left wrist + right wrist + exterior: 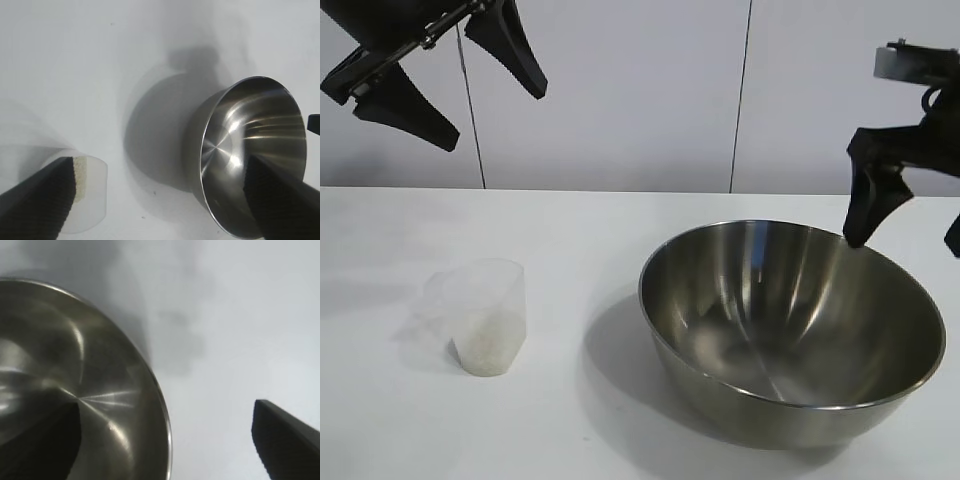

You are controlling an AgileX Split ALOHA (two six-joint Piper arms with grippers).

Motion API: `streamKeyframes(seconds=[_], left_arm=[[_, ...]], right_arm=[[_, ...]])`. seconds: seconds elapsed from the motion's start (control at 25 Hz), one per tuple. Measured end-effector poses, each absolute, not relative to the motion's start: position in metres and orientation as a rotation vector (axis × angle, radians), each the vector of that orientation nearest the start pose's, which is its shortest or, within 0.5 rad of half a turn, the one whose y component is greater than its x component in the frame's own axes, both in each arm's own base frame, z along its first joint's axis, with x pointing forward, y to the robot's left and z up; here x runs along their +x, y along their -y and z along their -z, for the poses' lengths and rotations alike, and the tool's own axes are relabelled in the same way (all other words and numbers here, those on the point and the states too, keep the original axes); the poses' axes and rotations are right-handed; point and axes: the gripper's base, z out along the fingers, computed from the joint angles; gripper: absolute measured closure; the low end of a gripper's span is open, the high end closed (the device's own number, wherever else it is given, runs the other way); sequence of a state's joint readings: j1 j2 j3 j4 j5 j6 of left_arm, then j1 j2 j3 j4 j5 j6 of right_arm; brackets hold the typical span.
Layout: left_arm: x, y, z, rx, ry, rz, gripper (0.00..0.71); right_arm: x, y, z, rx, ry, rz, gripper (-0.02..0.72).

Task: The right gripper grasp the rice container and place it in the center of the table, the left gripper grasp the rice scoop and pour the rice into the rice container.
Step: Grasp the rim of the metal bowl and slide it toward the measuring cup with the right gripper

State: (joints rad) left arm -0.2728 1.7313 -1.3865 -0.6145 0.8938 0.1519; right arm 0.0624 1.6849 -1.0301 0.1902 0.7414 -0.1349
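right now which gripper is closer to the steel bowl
Right. The right gripper hangs open at the rice container's far right rim, jaws straddling it. The left gripper is high above the scoop side.

Behind the desk I see a pale grey wall (pixel 620 90) that fills the whole upper part of my exterior view. It is made of flat panels. One thin dark vertical seam (pixel 468 110) runs down it towards the left, and a second seam (pixel 741 95) runs down right of the middle. Both seams reach the line where the wall meets the back edge of the desk. The wall is plain and evenly lit. My two wrist views show nothing else apart from the task's own things.
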Motion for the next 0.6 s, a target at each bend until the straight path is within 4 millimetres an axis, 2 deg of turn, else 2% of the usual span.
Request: streamKeyframes(seconds=[0.16, 0.4, 0.48, 0.6], left_arm=[[0.347, 0.14, -0.282, 0.179, -2.654, 0.795, 0.053], [0.347, 0.14, -0.282, 0.179, -2.654, 0.795, 0.053], [0.347, 0.14, -0.282, 0.179, -2.654, 0.795, 0.053], [0.347, 0.14, -0.282, 0.179, -2.654, 0.795, 0.053]], right_arm=[[0.316, -0.032, -0.167, -0.09, -2.919, -0.207, 0.066], [0.322, -0.034, -0.143, -0.048, -2.949, -0.243, 0.067], [0.324, -0.035, -0.137, -0.037, -2.954, -0.25, 0.09], [0.324, -0.035, -0.134, -0.03, -2.959, -0.254, 0.181]])
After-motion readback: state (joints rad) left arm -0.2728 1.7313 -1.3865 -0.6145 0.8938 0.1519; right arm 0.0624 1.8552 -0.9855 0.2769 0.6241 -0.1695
